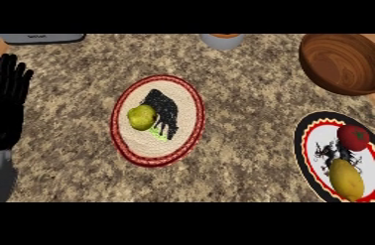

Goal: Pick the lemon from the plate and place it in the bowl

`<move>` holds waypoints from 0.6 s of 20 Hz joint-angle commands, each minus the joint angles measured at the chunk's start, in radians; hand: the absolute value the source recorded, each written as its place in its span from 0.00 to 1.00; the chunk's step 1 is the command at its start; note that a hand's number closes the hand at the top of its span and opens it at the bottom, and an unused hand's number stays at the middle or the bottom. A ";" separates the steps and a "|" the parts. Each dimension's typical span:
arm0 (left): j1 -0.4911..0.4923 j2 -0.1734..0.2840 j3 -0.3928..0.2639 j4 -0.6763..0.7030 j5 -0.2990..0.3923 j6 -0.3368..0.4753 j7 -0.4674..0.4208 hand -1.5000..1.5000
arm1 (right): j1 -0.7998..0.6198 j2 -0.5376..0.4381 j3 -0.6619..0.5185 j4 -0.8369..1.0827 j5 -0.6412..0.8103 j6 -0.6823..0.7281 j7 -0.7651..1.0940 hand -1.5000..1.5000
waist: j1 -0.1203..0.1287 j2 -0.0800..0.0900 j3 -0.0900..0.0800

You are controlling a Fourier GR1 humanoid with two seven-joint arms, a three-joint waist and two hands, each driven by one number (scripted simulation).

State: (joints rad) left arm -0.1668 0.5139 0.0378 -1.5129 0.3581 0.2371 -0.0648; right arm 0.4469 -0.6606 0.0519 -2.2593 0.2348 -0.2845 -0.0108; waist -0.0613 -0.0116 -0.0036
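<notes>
Since our black left hand [13, 105] rests open at the left edge, nothing is grasped; our right hand is unseen. The oval yellow lemon [345, 178] lies on the black-rimmed round plate [302, 154], handily near the brown wooden bowl [341, 63].

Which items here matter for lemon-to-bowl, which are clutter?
Job: lemon, black-rimmed plate under it, bowl.
Clutter: tomato, red-rimmed plate, greenish fruit, grey cup, grey object top left. Left hand rests at the left edge.
</notes>
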 commanded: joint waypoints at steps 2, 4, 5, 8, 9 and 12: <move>-0.011 -0.013 -0.001 -0.014 -0.003 0.011 0.014 0.50 | 0.163 -0.157 -0.171 -0.191 0.002 0.116 0.248 0.00 | 0.007 0.003 -0.001; 0.008 0.014 0.029 0.007 0.017 -0.035 -0.013 0.50 | 0.238 -0.219 -0.208 -0.213 0.000 0.200 0.291 0.00 | 0.003 0.003 -0.003; 0.025 -0.022 -0.004 0.005 -0.012 -0.018 -0.044 0.50 | 0.247 -0.242 -0.214 -0.246 0.013 0.230 0.346 0.00 | 0.013 0.006 -0.003; 0.014 0.001 0.019 -0.003 0.006 -0.027 -0.008 0.50 | 0.327 -0.307 -0.283 -0.234 -0.051 0.353 0.337 0.00 | 0.010 0.002 0.000; 0.012 0.007 0.013 -0.031 -0.003 -0.013 0.018 0.50 | 0.356 -0.313 -0.309 -0.279 -0.066 0.382 0.377 0.00 | 0.009 0.000 0.000; -0.032 -0.004 0.020 0.030 -0.004 -0.034 -0.013 0.50 | 0.375 -0.357 -0.357 -0.273 -0.069 0.480 0.398 0.00 | 0.014 0.007 0.000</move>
State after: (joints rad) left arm -0.1689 0.5108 0.0524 -1.5108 0.3577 0.2140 -0.0716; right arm 0.7392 -0.9668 -0.2359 -2.4198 0.1827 0.0769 0.3013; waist -0.0508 -0.0080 -0.0042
